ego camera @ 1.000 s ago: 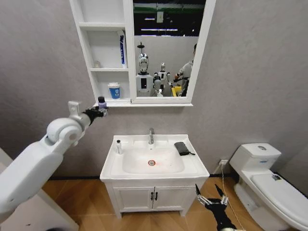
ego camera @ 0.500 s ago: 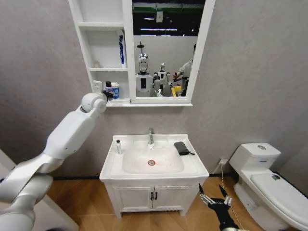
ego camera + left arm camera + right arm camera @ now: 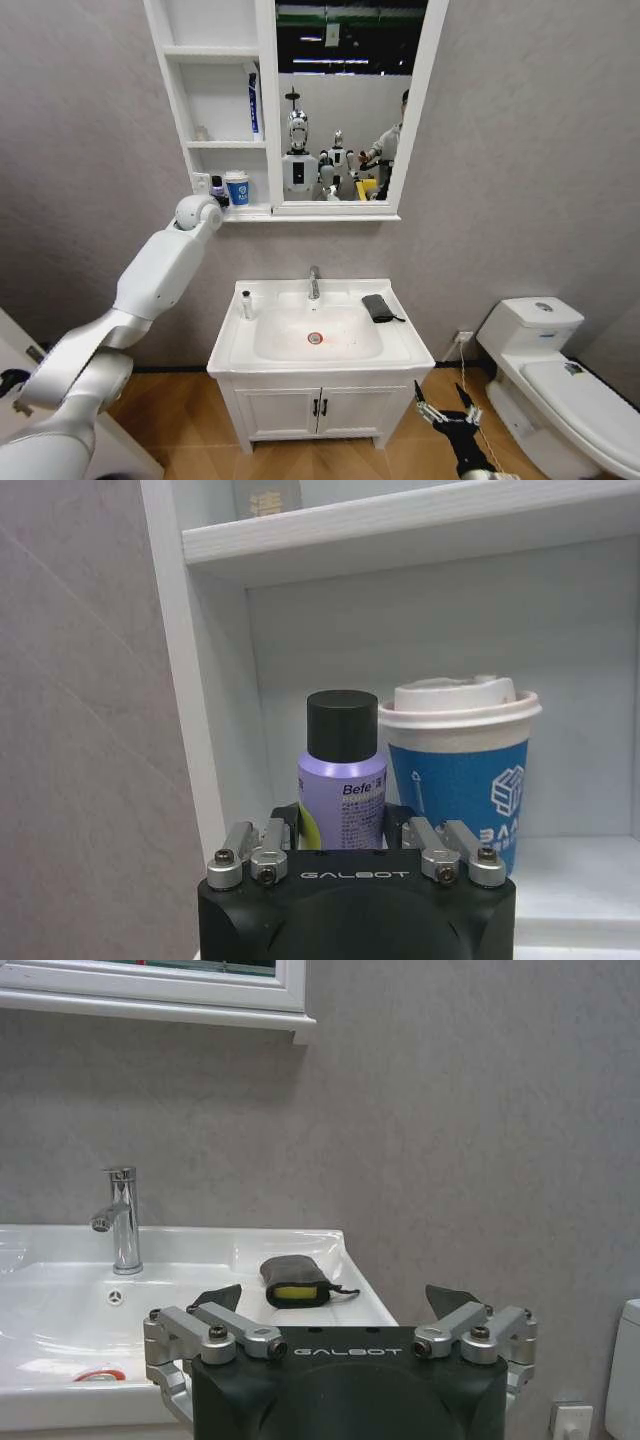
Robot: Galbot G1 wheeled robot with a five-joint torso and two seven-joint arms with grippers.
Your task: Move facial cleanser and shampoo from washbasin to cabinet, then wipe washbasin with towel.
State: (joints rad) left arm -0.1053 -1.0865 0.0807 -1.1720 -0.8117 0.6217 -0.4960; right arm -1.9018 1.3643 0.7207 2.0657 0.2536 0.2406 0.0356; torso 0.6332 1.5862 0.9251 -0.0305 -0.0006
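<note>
On the cabinet's lowest shelf, your left end effector is clamped on a purple bottle beside the paper cup, while another bottle and the towel await on the washbasin, right end effector spread open below.

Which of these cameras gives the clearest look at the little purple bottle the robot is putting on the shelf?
The left wrist view: the purple bottle stands close up between the left gripper's fingers, black cap and label plain, beside the blue paper cup. The head view shows it as a dark speck on the cabinet's lowest shelf.
</note>
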